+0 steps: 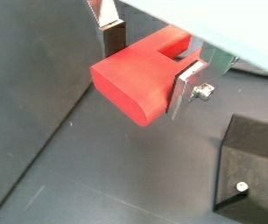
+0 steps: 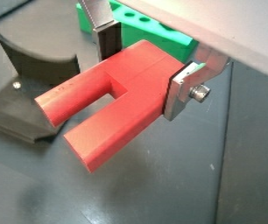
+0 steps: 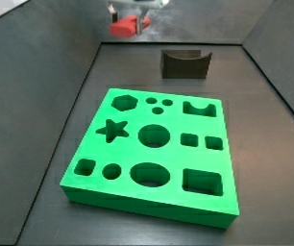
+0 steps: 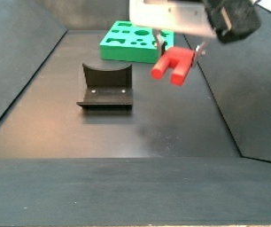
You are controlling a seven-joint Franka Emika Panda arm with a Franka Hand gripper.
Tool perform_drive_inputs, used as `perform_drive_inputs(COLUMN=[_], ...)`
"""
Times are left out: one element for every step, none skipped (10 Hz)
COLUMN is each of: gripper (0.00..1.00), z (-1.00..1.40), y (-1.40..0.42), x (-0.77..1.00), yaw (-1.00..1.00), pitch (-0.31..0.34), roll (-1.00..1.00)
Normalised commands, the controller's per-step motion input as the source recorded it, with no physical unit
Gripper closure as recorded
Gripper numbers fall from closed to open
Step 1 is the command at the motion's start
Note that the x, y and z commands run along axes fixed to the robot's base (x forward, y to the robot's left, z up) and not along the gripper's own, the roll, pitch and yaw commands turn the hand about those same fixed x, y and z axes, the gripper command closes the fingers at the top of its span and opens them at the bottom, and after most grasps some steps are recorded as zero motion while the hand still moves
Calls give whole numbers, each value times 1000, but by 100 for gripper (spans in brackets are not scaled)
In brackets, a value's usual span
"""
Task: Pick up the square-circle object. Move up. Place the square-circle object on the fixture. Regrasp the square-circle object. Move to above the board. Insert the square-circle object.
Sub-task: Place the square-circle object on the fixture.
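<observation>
My gripper (image 4: pixel 178 43) is shut on the red square-circle object (image 4: pixel 174 64) and holds it in the air, to the right of the fixture (image 4: pixel 104 84) and in front of the green board (image 4: pixel 128 42). In both wrist views the silver fingers clamp the piece's solid end (image 1: pixel 137 79), and its two-pronged notched end (image 2: pixel 95 109) sticks out from the gripper (image 2: pixel 146 68). In a side view the gripper (image 3: pixel 134 17) with the red piece (image 3: pixel 131 27) is at the far end, beyond the fixture (image 3: pixel 184 62) and the board (image 3: pixel 157 144). The fixture is empty.
Dark walls enclose the black floor (image 4: pixel 150 133) on the sides. The fixture's base plate shows in a wrist view (image 1: pixel 251 166), below and beside the held piece. The board's corner shows behind the gripper in a wrist view (image 2: pixel 148 31).
</observation>
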Motion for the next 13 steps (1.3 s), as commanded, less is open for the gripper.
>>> perform_drive_inputs(gripper=[100, 100, 100, 100, 100, 100, 100, 100, 100, 100, 100, 100, 100], z=[1000, 879, 726, 624, 414, 203, 5, -26, -36, -32, -38, -42, -41], y=[5, 5, 3, 4, 7, 8, -440, -436, -363, -274, -237, -212, -153], x=[-30, -23, -18, -10, -4, 7, 1000, 1000, 1000, 1000, 1000, 1000, 1000], yaw=[-7, 3, 10, 11, 14, 16, 1000, 1000, 1000, 1000, 762, 593, 273], pitch=[49, 53, 59, 60, 76, 83, -84, -87, -85, -73, -53, -38, -2], roll=[89, 98, 92, 85, 75, 70, -31, -32, -36, -68, -76, -80, -87])
